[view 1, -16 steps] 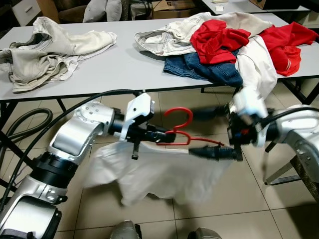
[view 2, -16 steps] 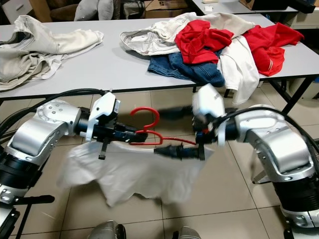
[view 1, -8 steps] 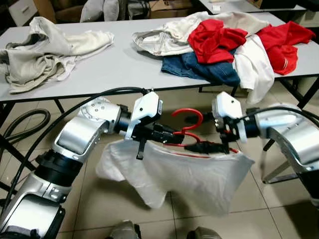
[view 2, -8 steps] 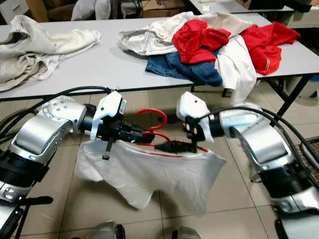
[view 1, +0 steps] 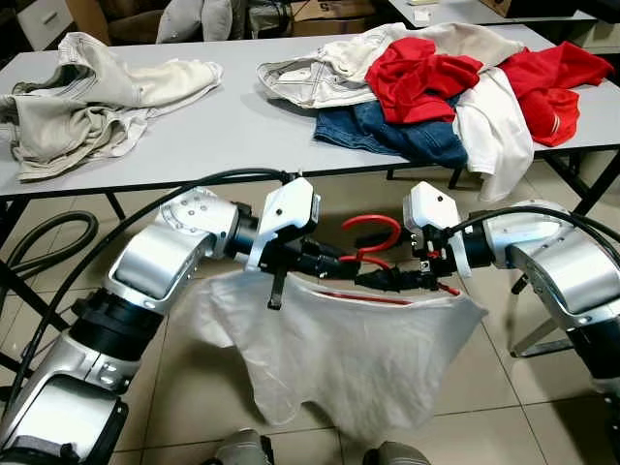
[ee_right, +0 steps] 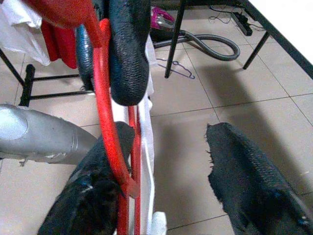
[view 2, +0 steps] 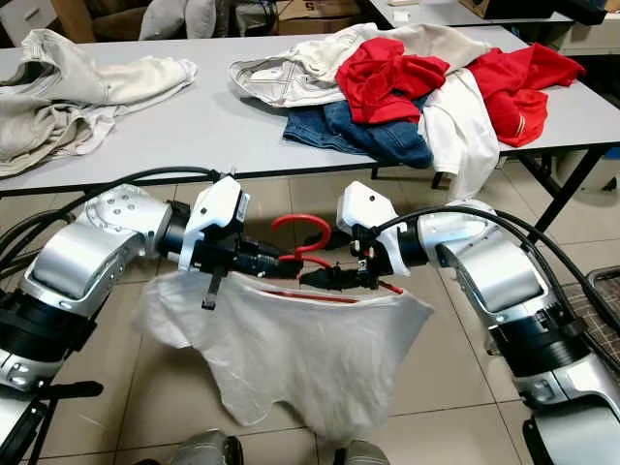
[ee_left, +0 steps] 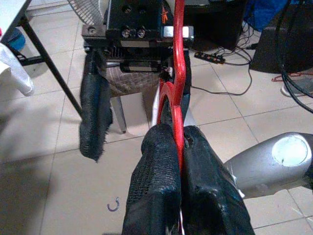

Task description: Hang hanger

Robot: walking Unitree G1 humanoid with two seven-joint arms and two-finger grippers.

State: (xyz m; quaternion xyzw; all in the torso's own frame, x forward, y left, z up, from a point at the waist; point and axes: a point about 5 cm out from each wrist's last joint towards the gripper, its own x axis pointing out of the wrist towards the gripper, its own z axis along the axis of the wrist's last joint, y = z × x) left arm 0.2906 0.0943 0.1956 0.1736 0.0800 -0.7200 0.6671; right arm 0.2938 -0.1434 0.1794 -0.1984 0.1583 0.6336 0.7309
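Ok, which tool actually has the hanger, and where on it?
The left tool is shut on the red hanger at the base of its hook. The right tool is open around it.

Red hanger (view 1: 373,254) sits level in mid-air in front of the table, hook curling upward. A white shirt (view 1: 354,354) hangs from its bar, draped down toward the tiled floor, wrinkled and loose, one side bunched lower than the other.
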